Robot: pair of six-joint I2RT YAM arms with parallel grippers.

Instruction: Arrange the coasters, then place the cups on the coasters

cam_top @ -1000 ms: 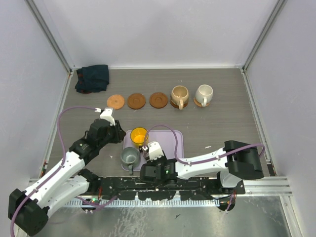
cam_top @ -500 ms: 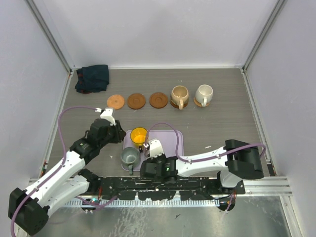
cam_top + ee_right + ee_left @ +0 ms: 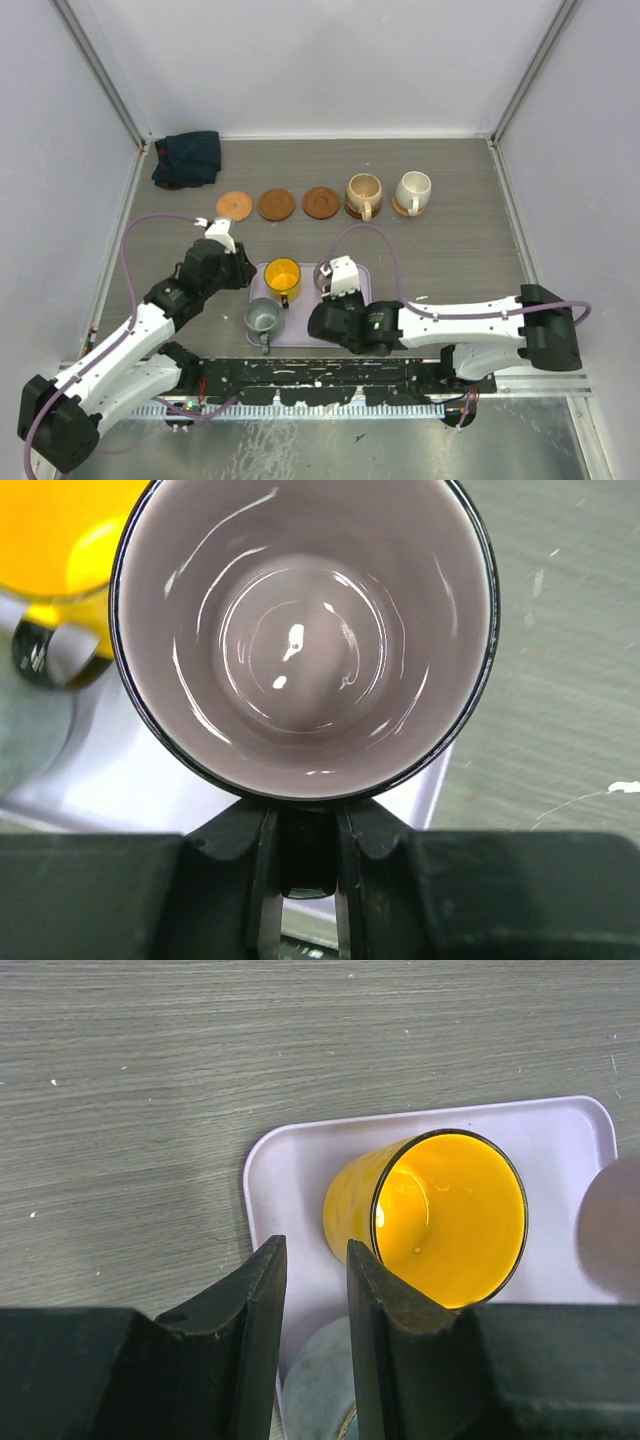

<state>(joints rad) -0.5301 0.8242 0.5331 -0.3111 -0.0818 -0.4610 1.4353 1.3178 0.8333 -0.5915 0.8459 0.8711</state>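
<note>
Your right hand has swung out to the right since a second ago, taking the purplish-grey cup with it. It now holds the cup over the lilac tray, clamped on what is probably the handle, which is hidden under the rim. Carry the cup level and high to the empty brown coaster just beside the tan cup. Lower it straight down and centred before you release, and mind that neighbour's handle. Your left hand hangs beside the yellow cup, jaws slightly apart and empty.
</note>
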